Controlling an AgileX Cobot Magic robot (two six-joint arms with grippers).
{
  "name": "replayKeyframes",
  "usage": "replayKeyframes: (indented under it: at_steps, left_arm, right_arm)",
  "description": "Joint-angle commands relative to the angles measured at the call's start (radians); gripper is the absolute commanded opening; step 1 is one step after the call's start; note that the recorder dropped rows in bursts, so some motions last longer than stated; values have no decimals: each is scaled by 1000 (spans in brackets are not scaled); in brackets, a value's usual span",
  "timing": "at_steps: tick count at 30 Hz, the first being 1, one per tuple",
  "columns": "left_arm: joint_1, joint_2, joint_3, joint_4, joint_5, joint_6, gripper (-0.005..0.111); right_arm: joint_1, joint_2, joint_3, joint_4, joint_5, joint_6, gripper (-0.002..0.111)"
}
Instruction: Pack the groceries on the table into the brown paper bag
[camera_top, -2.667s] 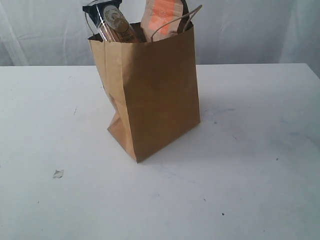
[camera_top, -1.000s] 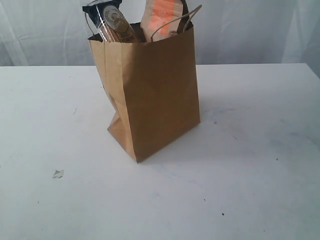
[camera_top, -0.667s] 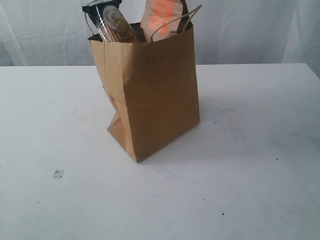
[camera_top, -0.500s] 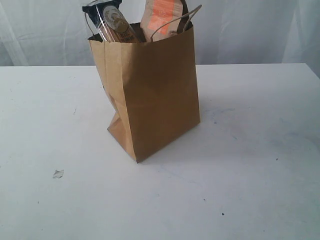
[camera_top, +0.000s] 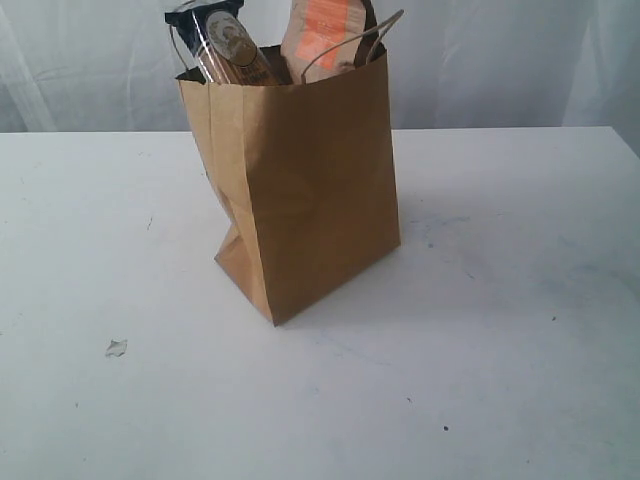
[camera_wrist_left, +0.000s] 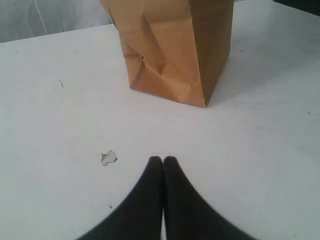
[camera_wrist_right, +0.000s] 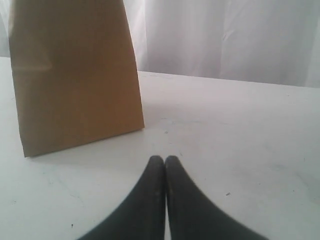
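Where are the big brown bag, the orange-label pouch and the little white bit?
brown paper bag (camera_top: 320, 190), exterior view, middle of its front face.
kraft pouch with orange label (camera_top: 325, 25), exterior view, its orange label.
small white bit (camera_wrist_left: 108, 158), left wrist view, its middle.

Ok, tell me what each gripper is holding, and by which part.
Nothing is held. The left gripper and the right gripper are both shut and empty over the large white tabletop, apart from the tall brown kraft paper bag.

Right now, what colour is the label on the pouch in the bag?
Orange label, best seen in the exterior view.
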Motion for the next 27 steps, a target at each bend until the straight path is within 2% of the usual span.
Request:
replayKeyframes:
  at_steps: [1, 4, 7, 8, 20, 27]
  left_arm:
    - [5, -5, 3, -5, 1, 0, 0]
    - [5, -5, 3, -5, 1, 0, 0]
    - [5, -5, 3, -5, 1, 0, 0]
    - [5, -5, 3, -5, 1, 0, 0]
    - [5, -5, 3, -5, 1, 0, 0]
    - [5, -5, 3, -5, 1, 0, 0]
  right_arm:
    - [-10, -6, 5, -4, -19, 5, 0]
    - [-10, -6, 5, 4, -19, 2, 0]
    - [-10, -6, 5, 225, -13, -239, 0]
    - [-10, -6, 5, 230, -13, -255, 0]
    - [-10, -6, 5, 230, -14, -262, 0]
    - [-117, -6, 5, 230, -14, -262, 0]
